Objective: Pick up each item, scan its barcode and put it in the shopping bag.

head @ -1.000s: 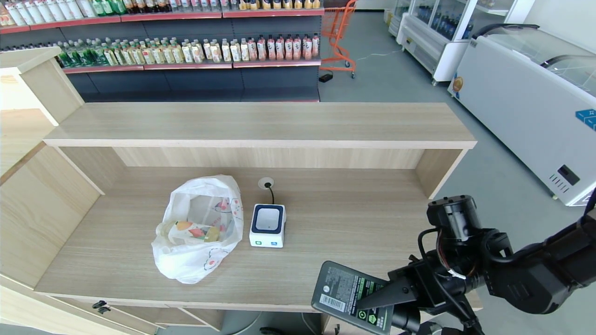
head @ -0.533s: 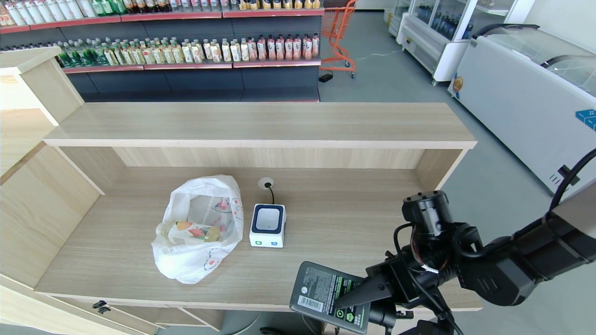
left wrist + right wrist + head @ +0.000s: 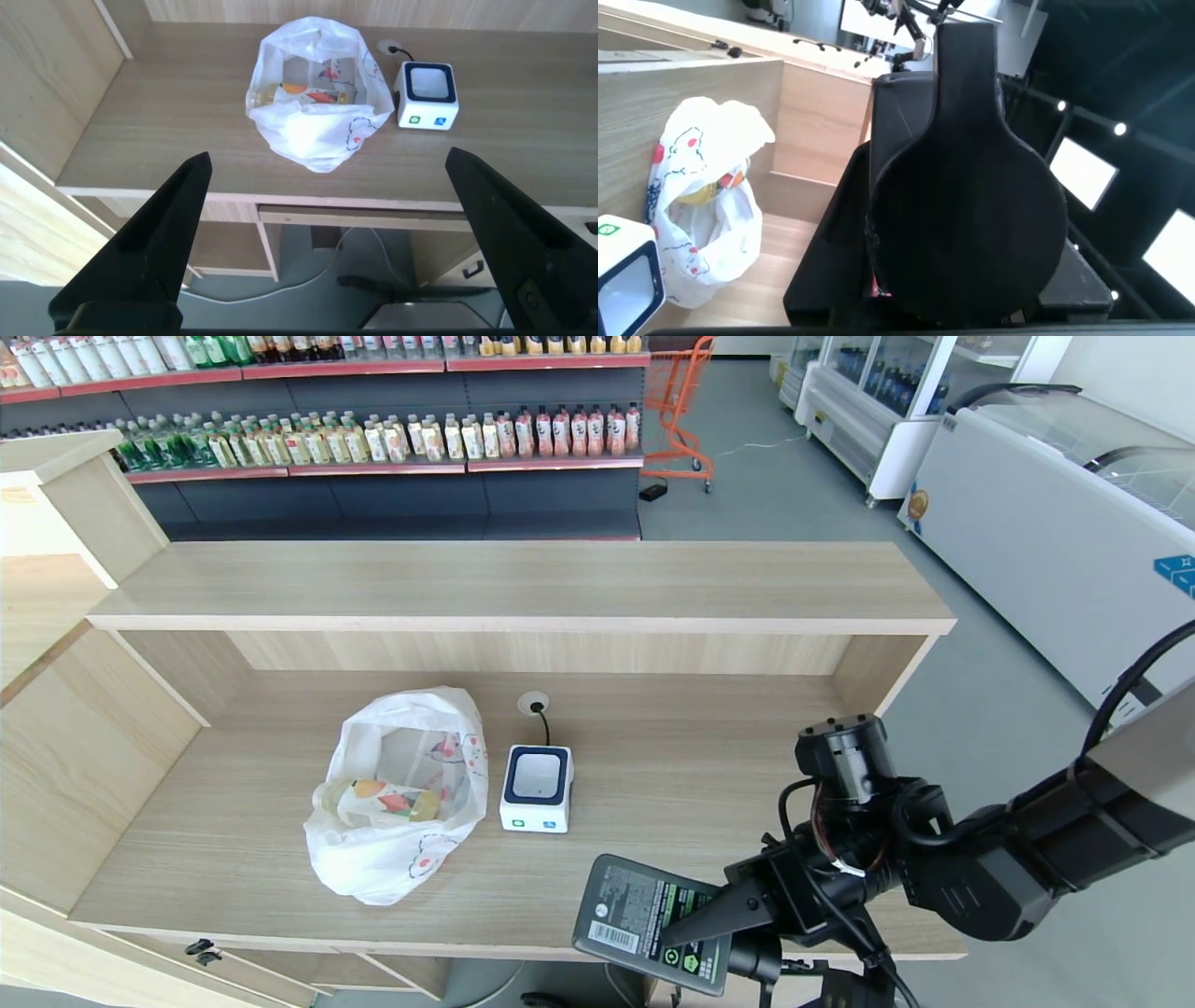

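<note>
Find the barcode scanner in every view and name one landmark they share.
Head view: scanner mid-counter, just right of the shopping bag.
Left wrist view: scanner on the counter beside the shopping bag.
Right wrist view: scanner close by the shopping bag.
Shared landmark: the white shopping bag.

One shopping bag (image 3: pixel 373 870), one bottle (image 3: pixel 378 800) inside it, one barcode scanner (image 3: pixel 537 789), one dark packet (image 3: pixel 639 915)

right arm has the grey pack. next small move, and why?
Probably swing the right pincer left and inward until the grey pack hangs over the scanner, and roll the wrist so the barcode turns downward. The pack is held above the front edge of the counter, right of the scanner, with its barcode facing up, and the scanner's window faces up too.
</note>
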Motion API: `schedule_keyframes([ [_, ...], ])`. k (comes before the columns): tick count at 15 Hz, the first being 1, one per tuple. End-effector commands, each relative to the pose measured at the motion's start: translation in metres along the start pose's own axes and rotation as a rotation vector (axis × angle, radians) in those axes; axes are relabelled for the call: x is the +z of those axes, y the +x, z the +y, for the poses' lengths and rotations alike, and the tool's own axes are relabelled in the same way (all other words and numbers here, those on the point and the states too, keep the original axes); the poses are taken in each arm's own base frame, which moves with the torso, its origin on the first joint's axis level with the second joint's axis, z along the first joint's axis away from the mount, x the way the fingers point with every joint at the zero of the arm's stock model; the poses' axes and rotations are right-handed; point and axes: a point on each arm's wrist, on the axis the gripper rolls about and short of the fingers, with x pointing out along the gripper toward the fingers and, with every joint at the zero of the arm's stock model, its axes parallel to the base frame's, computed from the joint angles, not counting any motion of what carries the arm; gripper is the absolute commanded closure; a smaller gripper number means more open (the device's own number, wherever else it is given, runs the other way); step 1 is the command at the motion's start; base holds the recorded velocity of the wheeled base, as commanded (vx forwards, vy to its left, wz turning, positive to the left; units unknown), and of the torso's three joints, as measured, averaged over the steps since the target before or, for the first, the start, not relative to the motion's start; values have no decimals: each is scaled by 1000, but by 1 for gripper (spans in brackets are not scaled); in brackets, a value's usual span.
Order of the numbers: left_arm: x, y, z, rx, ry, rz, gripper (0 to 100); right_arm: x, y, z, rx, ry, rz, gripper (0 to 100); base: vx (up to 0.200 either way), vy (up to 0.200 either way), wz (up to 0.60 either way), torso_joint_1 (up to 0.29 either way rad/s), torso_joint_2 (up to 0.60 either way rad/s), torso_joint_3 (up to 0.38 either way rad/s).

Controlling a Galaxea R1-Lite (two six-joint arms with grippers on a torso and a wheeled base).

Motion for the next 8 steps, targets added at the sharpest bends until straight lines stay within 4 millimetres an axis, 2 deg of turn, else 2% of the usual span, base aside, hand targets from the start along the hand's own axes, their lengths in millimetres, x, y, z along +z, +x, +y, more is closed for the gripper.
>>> schedule_keyframes([
  [1, 0, 0, 0, 0, 0, 0, 0, 1, -1, -3, 0, 2, 1, 100, 0, 0, 0, 0, 0, 0],
  [2, 0, 0, 0, 2, 0, 0, 0, 3, -5, -19, -2, 39, 5, 100, 0, 0, 0, 0, 0, 0],
  [4, 0, 0, 0, 2, 0, 1, 0, -18, -22, -91, 13, -36, 100, 100, 0, 0, 0, 0, 0, 0],
  [5, 0, 0, 0, 2, 0, 0, 0, -19, -38, -109, 87, 22, 206, 100, 0, 0, 0, 0, 0, 0],
  [7, 0, 0, 0, 2, 0, 0, 0, -2, -65, -140, 164, 193, 390, 100, 0, 0, 0, 0, 0, 0],
  [8, 0, 0, 0, 2, 1, 0, 0, 18, -75, -152, 199, 330, 510, 100, 0, 0, 0, 0, 0, 0],
])
